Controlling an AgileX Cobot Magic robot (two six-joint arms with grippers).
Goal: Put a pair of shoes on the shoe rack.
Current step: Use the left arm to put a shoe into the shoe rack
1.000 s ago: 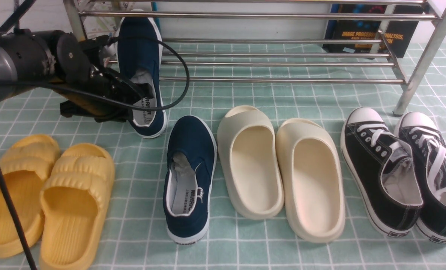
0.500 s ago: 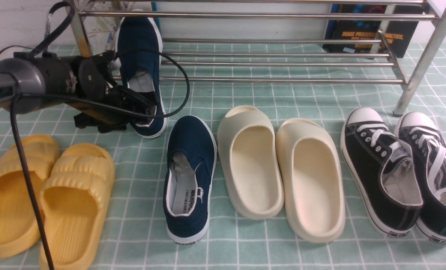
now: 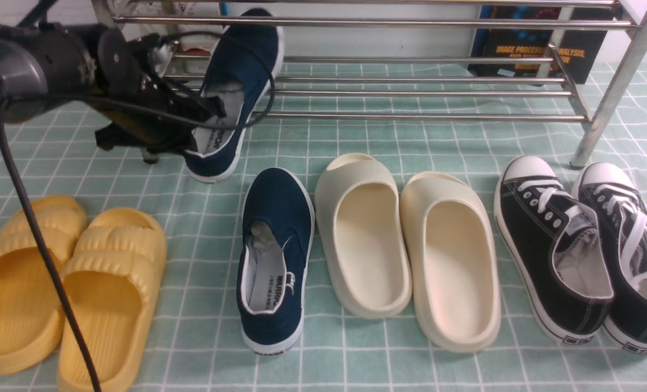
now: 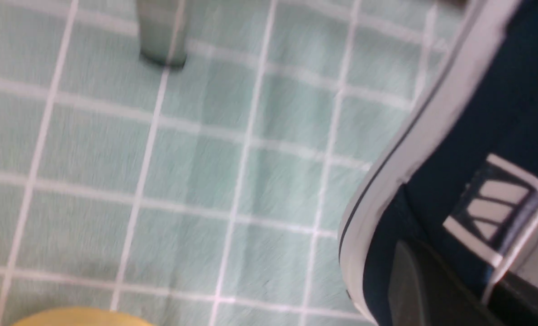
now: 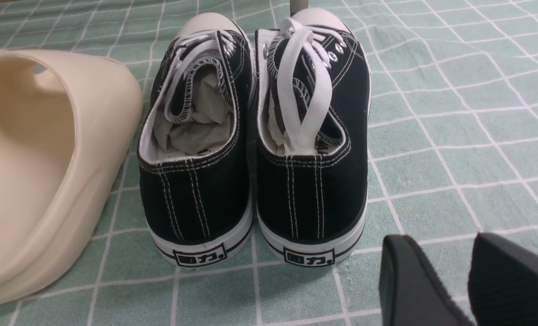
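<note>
Room: the low shelf of the shoe rack (image 3: 410,115) shows only bars from its left end to its right leg.
Edges: the rack's left front leg (image 4: 160,31) stands close by the left claw. A top bar runs across just at the shoe's toe.
Left claw (image 3: 211,128): pressed tight on the heel wall of the lifted blue shoe (image 3: 236,81), with one dark finger (image 4: 409,285) on the outside.
Lifted blue shoe: tilted, toe up among the bars at the rack's left end, heel hanging out in front of the rack.
Other blue shoe (image 3: 275,256): flat on the green cloth (image 3: 356,136), in front of the rack, toe toward it.
Right claw (image 5: 449,280): spread a little, holding nothing, low by the heels of the black sneakers (image 5: 255,149).
In the way: the cream clogs (image 3: 405,245) and the black sneakers sit in a row in front of the rack. The yellow slippers (image 3: 67,288) lie off past its left end.
Behind the rack: a dark book (image 3: 535,49).
</note>
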